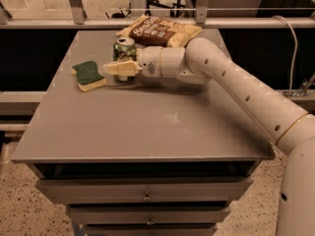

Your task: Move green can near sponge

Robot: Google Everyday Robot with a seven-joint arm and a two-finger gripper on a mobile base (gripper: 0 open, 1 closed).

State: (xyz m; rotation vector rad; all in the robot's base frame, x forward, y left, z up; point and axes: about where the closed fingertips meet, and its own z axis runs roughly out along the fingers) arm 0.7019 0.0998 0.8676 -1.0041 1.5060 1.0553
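Observation:
The green can (124,48) stands upright on the grey table (147,127) at the back left, its silver top showing. The sponge (88,74), dark green over yellow, lies flat just left of the can with a small gap between them. My gripper (117,65) reaches in from the right at the can's height. Its pale near side crosses in front of the can's lower half and hides it. Its far side is hidden behind the can. The tip ends close to the sponge's right edge.
A tan-and-brown snack bag (160,31) lies at the table's back edge, just behind the can and my wrist. My white arm (236,87) crosses the right half of the table. A metal rail (147,23) runs behind the table. Drawers (147,195) sit below its front.

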